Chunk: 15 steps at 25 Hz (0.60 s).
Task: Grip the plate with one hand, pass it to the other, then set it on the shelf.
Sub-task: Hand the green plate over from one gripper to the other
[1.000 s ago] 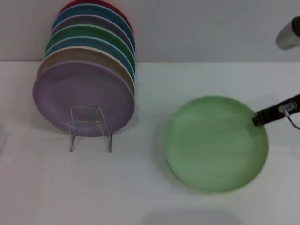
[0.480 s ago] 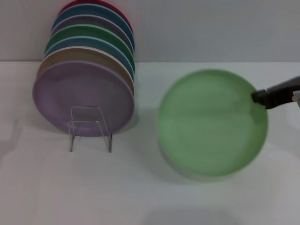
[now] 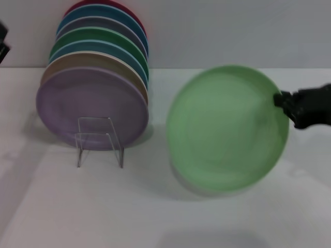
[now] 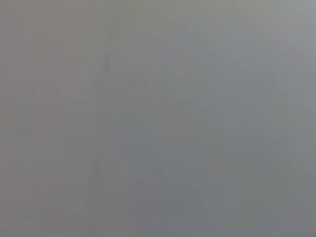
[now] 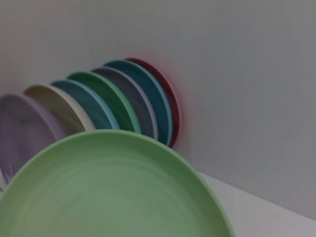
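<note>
Plate edge between right fingers

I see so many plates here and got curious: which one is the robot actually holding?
The pale mint-green plate. The right gripper grips its rim and it hangs clear of the table, while the other plates stand in a row on the wire shelf.

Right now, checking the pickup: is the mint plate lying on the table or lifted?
Lifted. The plate tilts off the table, shadow beneath, its rim held by the right hand.
</note>
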Each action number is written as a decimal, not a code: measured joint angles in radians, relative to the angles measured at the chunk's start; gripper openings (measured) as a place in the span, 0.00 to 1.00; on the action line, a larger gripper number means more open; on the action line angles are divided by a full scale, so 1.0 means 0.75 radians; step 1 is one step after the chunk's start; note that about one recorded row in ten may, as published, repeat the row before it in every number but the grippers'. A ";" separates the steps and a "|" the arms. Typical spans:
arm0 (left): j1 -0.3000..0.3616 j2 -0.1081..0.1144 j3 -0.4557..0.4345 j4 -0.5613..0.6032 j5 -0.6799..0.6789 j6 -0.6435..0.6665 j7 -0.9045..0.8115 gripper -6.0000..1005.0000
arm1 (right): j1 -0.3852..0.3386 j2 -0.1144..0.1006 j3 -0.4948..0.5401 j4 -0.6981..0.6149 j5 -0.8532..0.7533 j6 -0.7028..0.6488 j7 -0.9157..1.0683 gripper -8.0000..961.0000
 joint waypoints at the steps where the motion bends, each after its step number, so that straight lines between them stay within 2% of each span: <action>1: 0.020 0.028 0.001 -0.111 0.014 -0.115 -0.009 0.86 | -0.013 0.000 0.002 -0.035 0.037 -0.020 -0.059 0.03; 3: 0.047 0.089 0.015 -0.314 0.018 -0.327 -0.016 0.86 | -0.032 0.000 0.013 -0.121 0.107 -0.065 -0.171 0.03; 5: 0.057 0.166 0.033 -0.520 0.019 -0.561 -0.060 0.86 | -0.048 0.001 0.029 -0.211 0.216 -0.113 -0.332 0.03; 9: 0.031 0.302 0.061 -0.771 0.018 -0.842 -0.182 0.86 | -0.049 0.000 0.091 -0.414 0.500 -0.155 -0.662 0.03; 10: 0.017 0.350 0.068 -0.856 0.019 -0.951 -0.210 0.86 | -0.045 -0.001 0.109 -0.463 0.570 -0.152 -0.748 0.03; 12: -0.007 0.402 0.072 -0.989 0.017 -1.148 -0.218 0.86 | -0.038 -0.002 0.133 -0.552 0.707 -0.134 -0.928 0.03; 13: -0.019 0.418 0.073 -1.060 0.017 -1.278 -0.204 0.86 | -0.036 -0.003 0.136 -0.581 0.753 -0.128 -0.997 0.03; 15: -0.043 0.420 0.072 -1.187 0.016 -1.510 -0.143 0.86 | -0.025 -0.004 0.140 -0.643 0.832 -0.119 -1.133 0.03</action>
